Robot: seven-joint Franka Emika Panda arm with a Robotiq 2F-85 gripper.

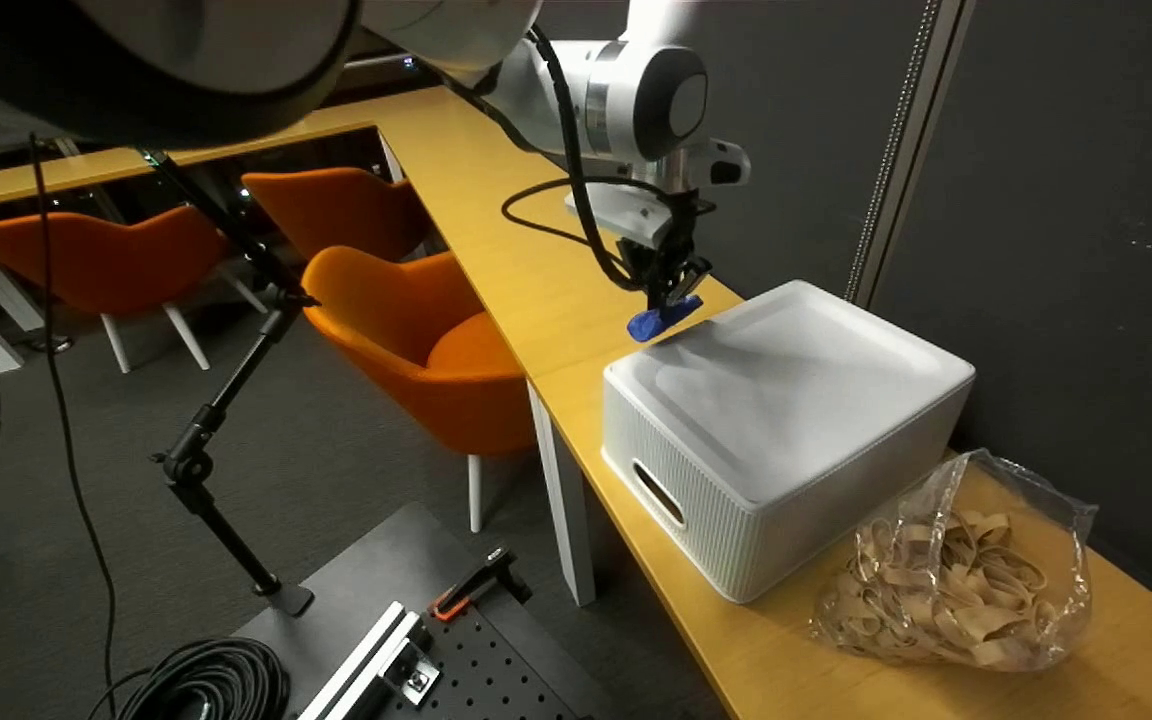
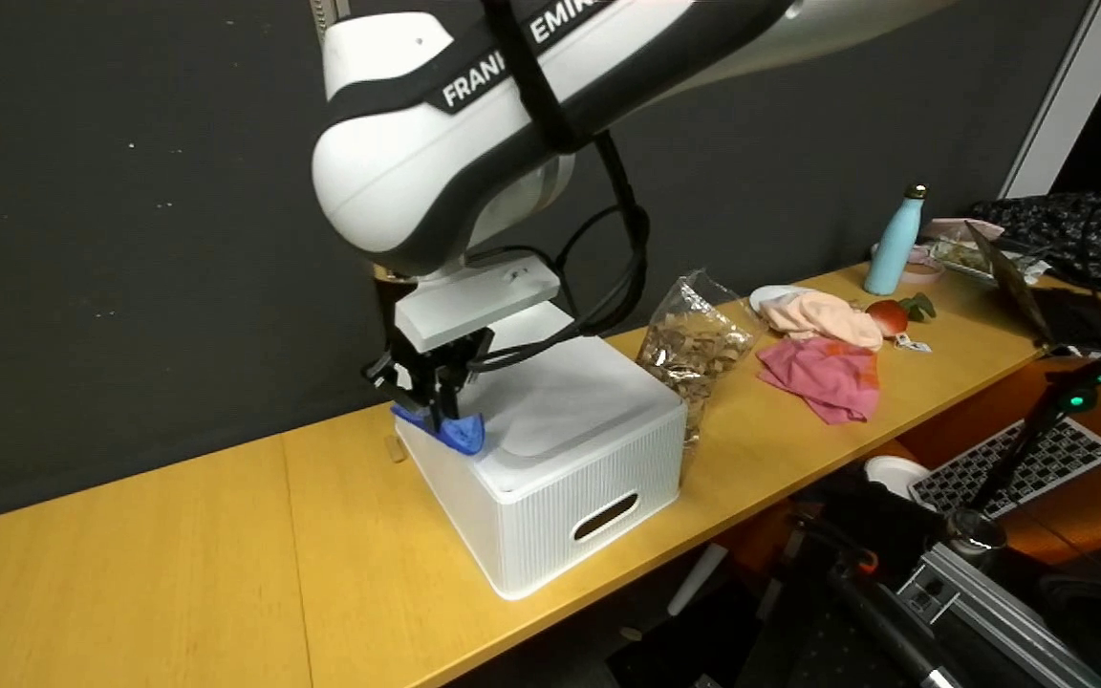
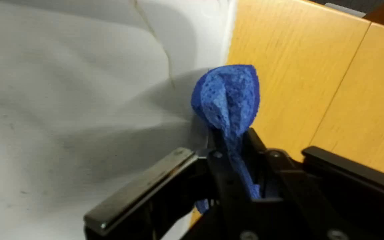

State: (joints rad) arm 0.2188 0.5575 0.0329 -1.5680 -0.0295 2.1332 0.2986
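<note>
Blue sponge (image 3: 230,96) is sticking out of the hand (image 3: 234,141), which is pinching it at one edge of a white box (image 1: 781,410). The box is standing on a desk (image 2: 178,564), with a bag of bands (image 1: 956,590) lying beside it.

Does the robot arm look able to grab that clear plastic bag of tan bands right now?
Probably not: the black gripper is shut on a pinched, porous blue sponge, and most of the white, ribbed, rectangular box lies between it and the bag, though passing over the box looks possible.
</note>
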